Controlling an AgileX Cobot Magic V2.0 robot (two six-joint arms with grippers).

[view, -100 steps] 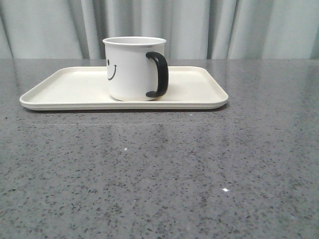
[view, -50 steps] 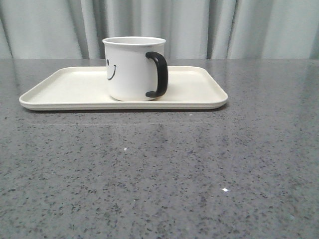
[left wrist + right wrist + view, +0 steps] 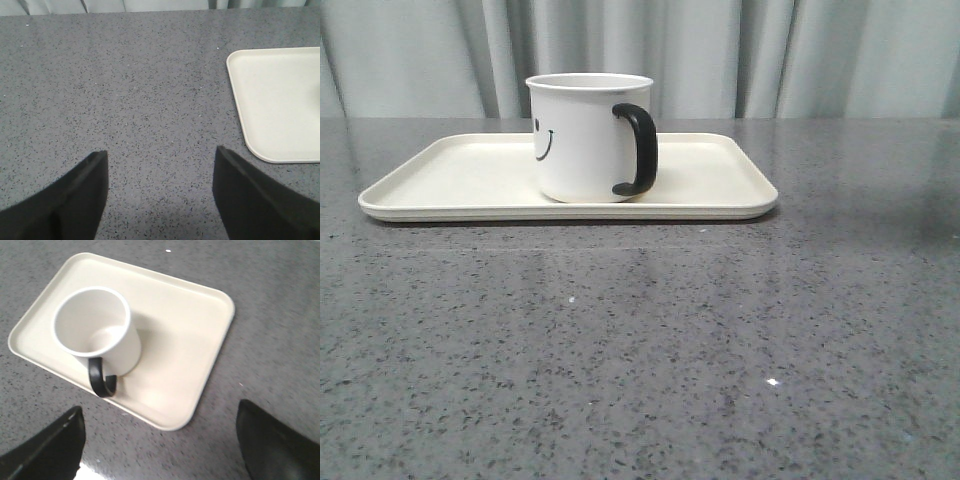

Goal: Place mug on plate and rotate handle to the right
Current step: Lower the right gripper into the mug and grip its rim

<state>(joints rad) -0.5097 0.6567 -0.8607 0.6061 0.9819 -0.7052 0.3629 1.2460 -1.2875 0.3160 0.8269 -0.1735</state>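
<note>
Grey table (image 3: 150, 90); both pincers wide, empty.

**What the views leave out**

In the front view neither arm shows. The mug (image 3: 582, 138) turns most of its smiley print away; only one eye and part of the mouth curve show at its left side. The mug also hides the stretch of the plate (image 3: 450, 175) behind and under it.

The left wrist view cuts the plate (image 3: 280, 100) at the edge, showing one end only, and the mug is out of it. The left gripper (image 3: 157, 192) shows only two dark fingertips, cut off below.

In the right wrist view the right gripper (image 3: 160, 440) is likewise cropped to two fingertips, and the print is out of sight.
</note>
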